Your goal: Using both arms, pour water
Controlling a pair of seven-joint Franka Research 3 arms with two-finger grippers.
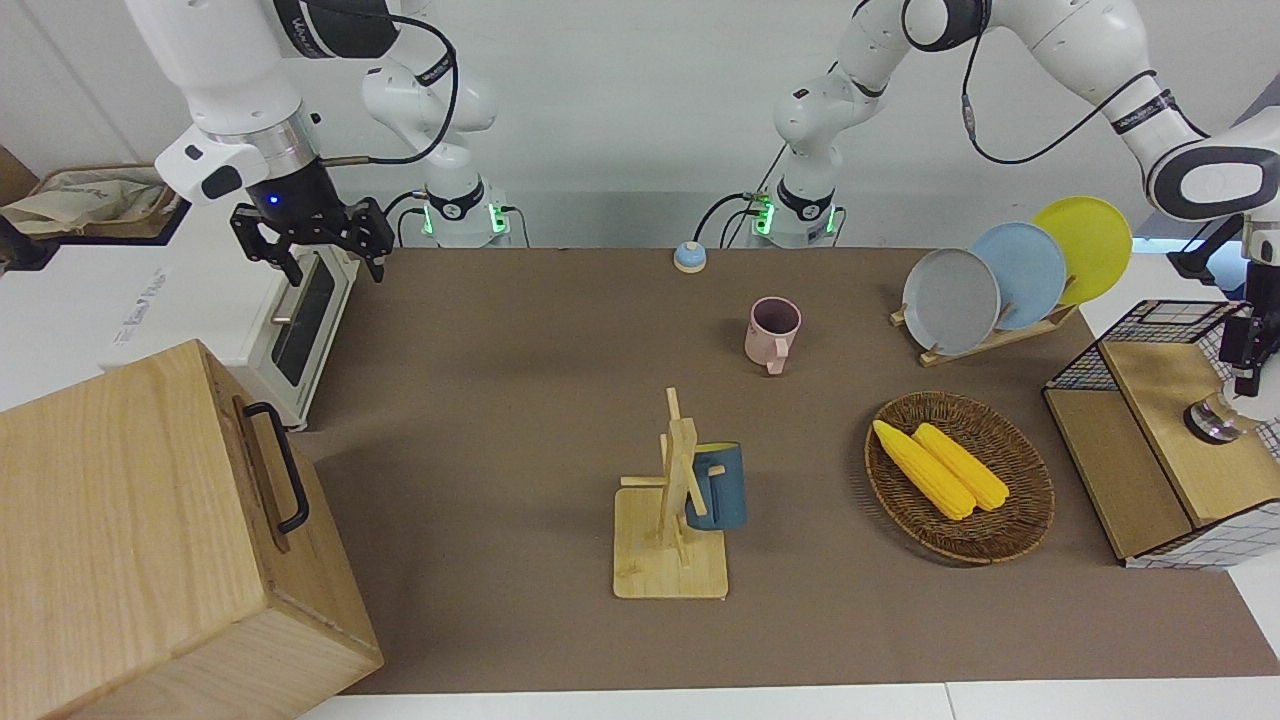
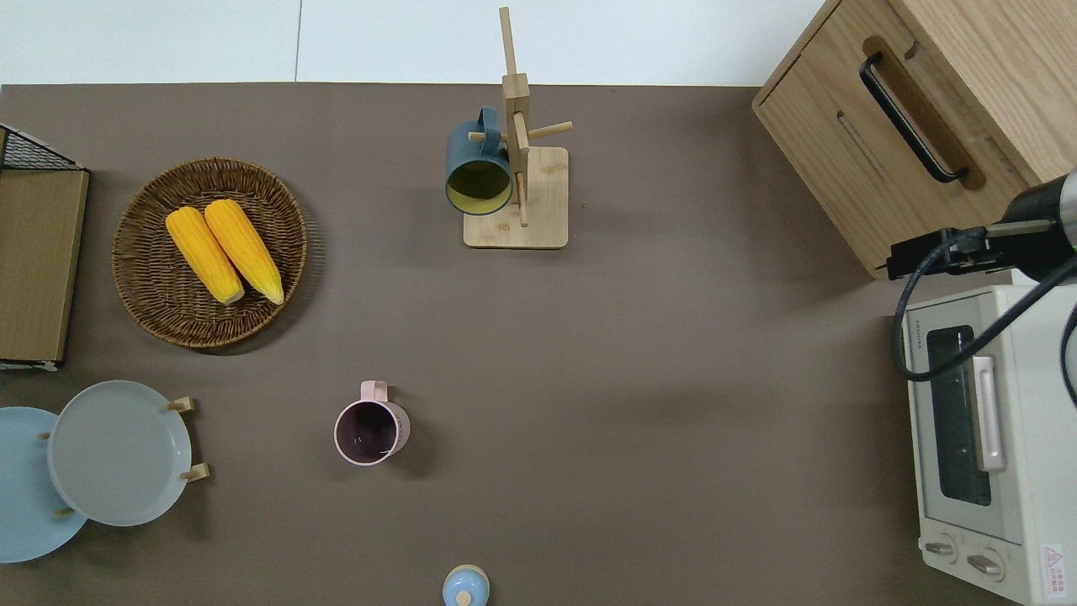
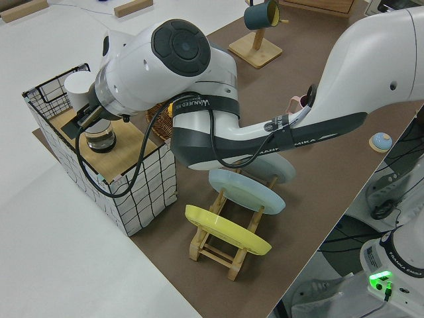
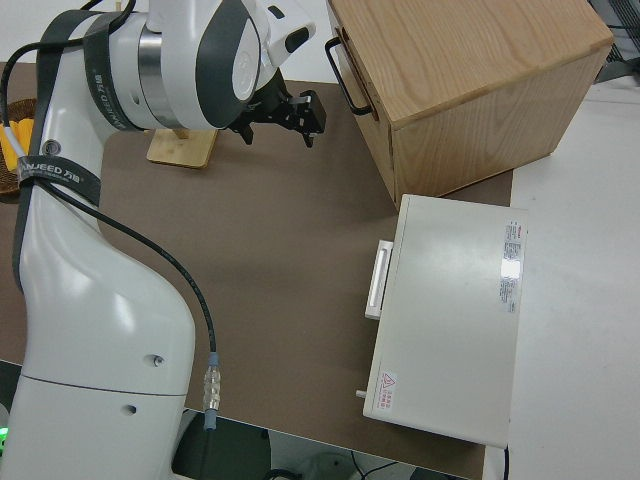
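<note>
My left gripper [image 1: 1245,378] is down at a small glass pot [image 1: 1213,418] that stands on the wooden shelf of a wire basket [image 1: 1150,400] at the left arm's end of the table. In the left side view the left gripper [image 3: 89,118] sits right at the top of the glass pot [image 3: 101,138]. I cannot tell whether the pot holds water. A pink mug [image 1: 772,333] stands upright mid-table. A blue mug [image 1: 718,487] hangs on a wooden mug rack [image 1: 672,540]. My right gripper [image 1: 310,238] hangs open and empty over the toaster oven's corner next to the wooden box.
A wicker basket [image 1: 1020,520] holds two corn cobs. A rack of three plates [image 1: 1000,280] stands nearer to the robots than it. A wooden box [image 1: 150,540] and a white toaster oven [image 1: 300,320] fill the right arm's end. A small blue bell [image 1: 689,257] sits near the arm bases.
</note>
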